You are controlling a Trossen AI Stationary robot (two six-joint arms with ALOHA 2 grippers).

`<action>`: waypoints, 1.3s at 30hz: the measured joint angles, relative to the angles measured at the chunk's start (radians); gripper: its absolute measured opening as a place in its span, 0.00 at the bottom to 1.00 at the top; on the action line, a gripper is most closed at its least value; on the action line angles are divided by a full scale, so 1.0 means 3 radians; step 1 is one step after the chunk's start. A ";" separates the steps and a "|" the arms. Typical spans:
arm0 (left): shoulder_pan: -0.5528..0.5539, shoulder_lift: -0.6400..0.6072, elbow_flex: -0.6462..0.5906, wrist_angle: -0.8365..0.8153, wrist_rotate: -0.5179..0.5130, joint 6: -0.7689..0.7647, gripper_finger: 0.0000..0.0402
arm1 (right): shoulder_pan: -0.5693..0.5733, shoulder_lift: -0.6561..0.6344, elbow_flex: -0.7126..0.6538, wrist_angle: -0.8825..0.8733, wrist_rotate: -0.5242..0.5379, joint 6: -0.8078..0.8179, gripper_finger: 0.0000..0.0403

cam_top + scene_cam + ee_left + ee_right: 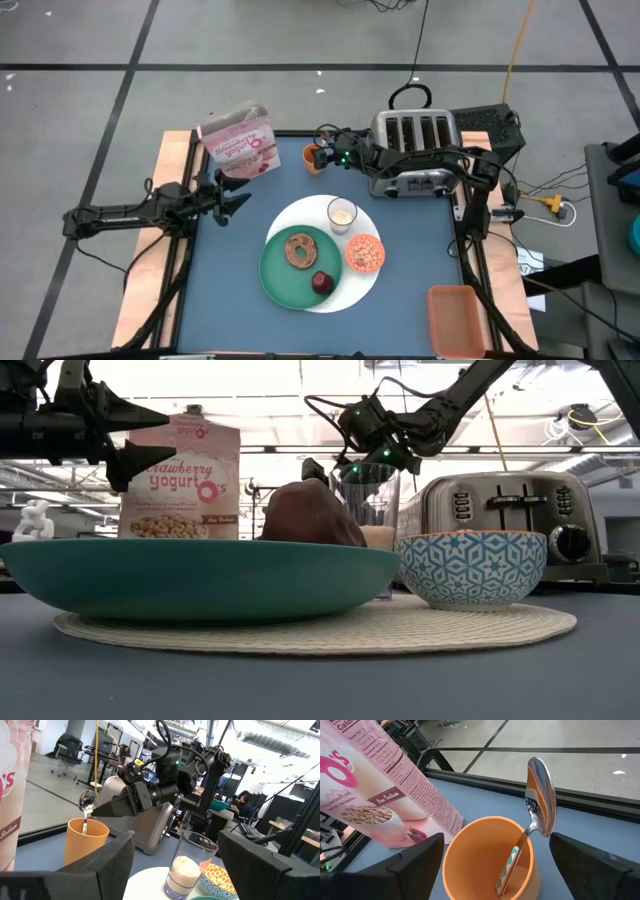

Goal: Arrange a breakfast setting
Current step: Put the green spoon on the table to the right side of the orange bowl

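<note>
most of the setting already sits on the white disc in the middle of the counter: the green plate carries the bagel and the dark red fruit, with the glass and the bowl just beside it on the disc. the spoon is the piece not yet placed; it stands upright in an orange cup at the far edge of the counter, between the cereal box and the toaster.

the step in hand looks like fetching that spoon. the right gripper hovers over the cup, its jaws spread wide with the spoon's bowl between them but touching neither finger, so nothing is held. the left gripper waits near the cereal box, jaws apart and empty.

the next move likely calls for the right gripper to drop a little and close on the spoon just under its bowl, then lift it straight up so the cup does not tip or drag, and carry it to the disc beside the plate. the spoon leans on the cup's rim, so the grip may need to match that tilt.
</note>
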 joint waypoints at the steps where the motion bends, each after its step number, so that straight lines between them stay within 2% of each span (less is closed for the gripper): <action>1: 0.0000 0.0001 0.0000 0.0000 0.0000 0.0000 0.71 | 0.0000 0.0000 0.0000 0.0000 0.0000 -0.0002 0.87; 31: 0.0001 0.0001 0.0000 0.0001 0.0001 -0.0001 0.71 | 0.0000 0.0000 0.0000 -0.0006 0.0004 -0.0027 0.56; 39: 0.0000 0.0001 0.0000 0.0002 0.0001 -0.0001 0.71 | -0.0011 0.0000 0.0000 -0.0006 0.0112 -0.0016 0.50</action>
